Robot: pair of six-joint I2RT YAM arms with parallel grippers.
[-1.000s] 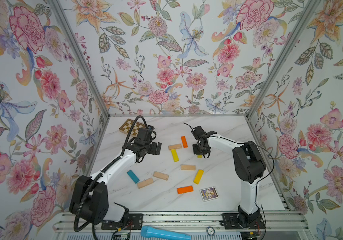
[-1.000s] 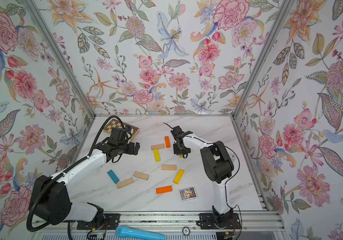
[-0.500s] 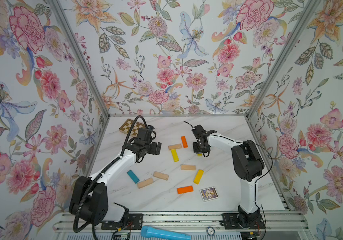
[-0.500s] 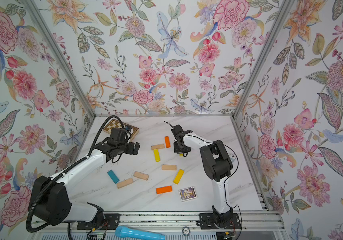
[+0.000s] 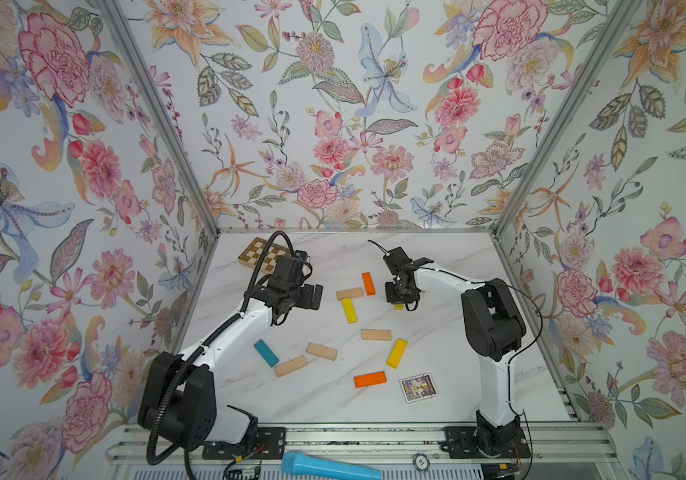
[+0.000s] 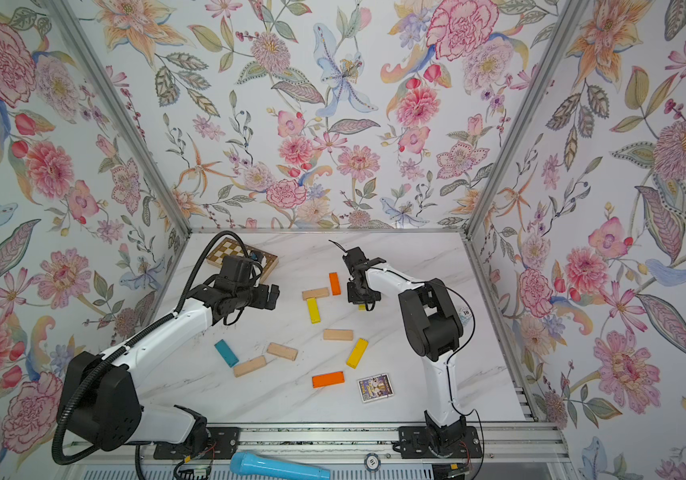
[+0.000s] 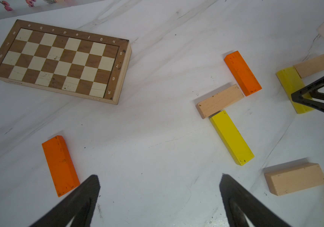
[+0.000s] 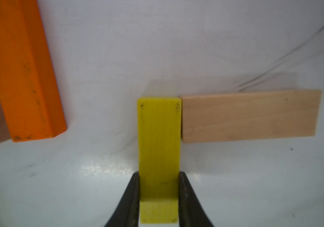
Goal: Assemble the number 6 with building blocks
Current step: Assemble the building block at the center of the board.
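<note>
The right gripper (image 8: 159, 174) is clamped on a yellow block (image 8: 159, 137) that seems to lie flat on the table (image 5: 457, 374), its long side touching the end of a beige block (image 8: 249, 116). In both top views this is just right of centre, near an orange block (image 5: 368, 283). The left gripper (image 7: 159, 176) hangs spread wide and empty, left of centre. This looks like laying one stroke of the 6. Next, let go and lift straight up without nudging the joint, then fetch from the loose blocks (image 5: 376, 334) at lower centre.

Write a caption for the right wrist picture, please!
The right gripper pinches a yellow block set against a beige block's end, an orange block nearby.
</note>
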